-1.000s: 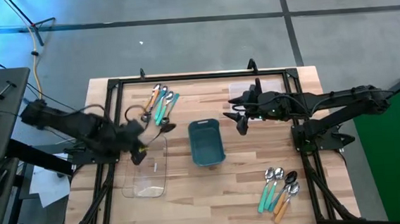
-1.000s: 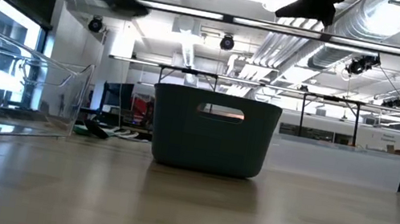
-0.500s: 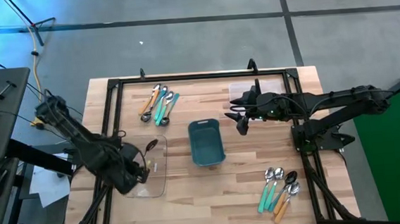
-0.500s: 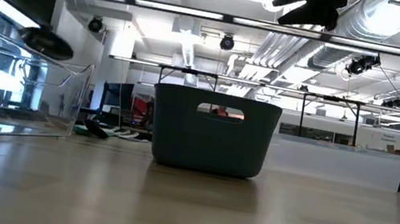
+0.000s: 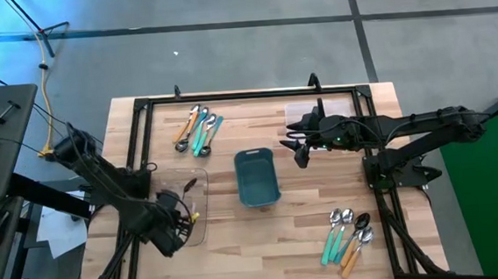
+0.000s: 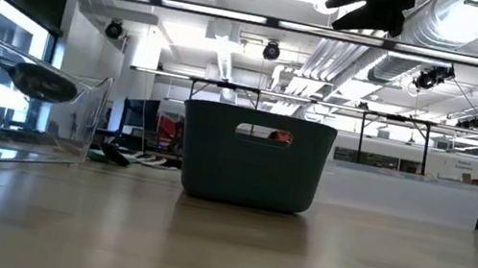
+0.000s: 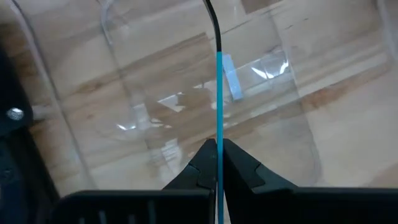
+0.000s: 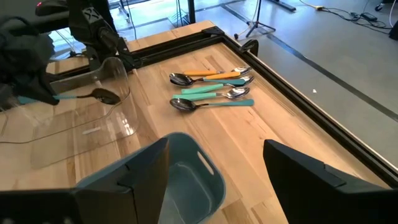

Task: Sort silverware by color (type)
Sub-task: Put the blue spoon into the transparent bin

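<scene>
Pale wood planks make up the counter (image 5: 239,246), framed by a black metal rail. Two dark arms reach over it from either side. At its middle stands a teal rectangular bin (image 5: 257,177), seen in the low view as a dark tub with a handle slot (image 6: 255,156). On the left half lies a clear plastic tray (image 5: 186,205), its curved wall catching reflections in the left wrist view (image 7: 155,106).

The left hand (image 5: 177,222) hangs over the near end of that tray, its fingers (image 7: 239,163) pressed together on the thin teal handle of a spoon (image 7: 218,93). The spoon points away from the hand toward the far end of the tray, its dark bowl (image 8: 106,96) held above the tray's floor; the low view shows that bowl (image 6: 43,82) behind the tray's clear wall.

The right hand (image 5: 300,146) hovers above the counter just right of the bin's far end, fingers spread wide and holding nothing.

A far-left cluster of spoons (image 5: 197,128) lies near the far rail, with orange and teal handles side by side; the right wrist view shows them (image 8: 214,87) lying flat, bowls at both ends. A near-right cluster of spoons (image 5: 349,231) lies beside the right rail, with teal and orange handles, well apart from the bin.
</scene>
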Robot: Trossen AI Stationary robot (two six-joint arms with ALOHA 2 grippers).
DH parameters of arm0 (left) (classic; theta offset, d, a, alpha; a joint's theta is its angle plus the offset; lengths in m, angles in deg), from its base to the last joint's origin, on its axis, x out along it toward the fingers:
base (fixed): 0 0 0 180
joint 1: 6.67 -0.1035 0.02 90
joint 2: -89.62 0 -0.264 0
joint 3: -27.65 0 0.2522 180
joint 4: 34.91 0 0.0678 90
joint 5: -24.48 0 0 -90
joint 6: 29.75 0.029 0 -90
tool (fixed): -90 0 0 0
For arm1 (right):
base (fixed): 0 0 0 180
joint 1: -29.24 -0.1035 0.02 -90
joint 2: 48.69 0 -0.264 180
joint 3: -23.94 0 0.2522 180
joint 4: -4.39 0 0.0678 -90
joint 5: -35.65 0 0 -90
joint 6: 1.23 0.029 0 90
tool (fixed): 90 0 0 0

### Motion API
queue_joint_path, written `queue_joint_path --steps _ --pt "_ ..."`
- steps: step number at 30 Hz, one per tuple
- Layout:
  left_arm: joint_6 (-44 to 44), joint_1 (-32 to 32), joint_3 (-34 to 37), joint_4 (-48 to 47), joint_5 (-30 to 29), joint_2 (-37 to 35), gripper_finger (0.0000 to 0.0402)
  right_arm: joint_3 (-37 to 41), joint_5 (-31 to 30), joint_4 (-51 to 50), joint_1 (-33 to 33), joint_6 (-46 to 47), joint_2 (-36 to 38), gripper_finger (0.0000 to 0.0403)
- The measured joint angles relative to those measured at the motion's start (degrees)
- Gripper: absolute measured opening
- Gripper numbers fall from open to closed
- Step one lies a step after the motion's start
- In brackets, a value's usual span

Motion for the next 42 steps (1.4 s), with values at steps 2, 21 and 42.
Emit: queue_joint_path --steps 2,21,42 --pt "-0.37 -0.14 1.83 3.77 -0.01 0.45 0.0 0.0 0.0 0.0 0.0 -0.31 0.0 0.0245" --pt "5.16 -4.63 11.44 16.55 1.4 0.78 0.0 0.02 0.01 -0.39 0.0 -1.09 0.0 0.0245" --pt "8.75 -4.84 13.77 19.29 4.35 0.42 0.0074 0.02 0.02 -0.39 0.0 -1.08 0.0 0.0245"
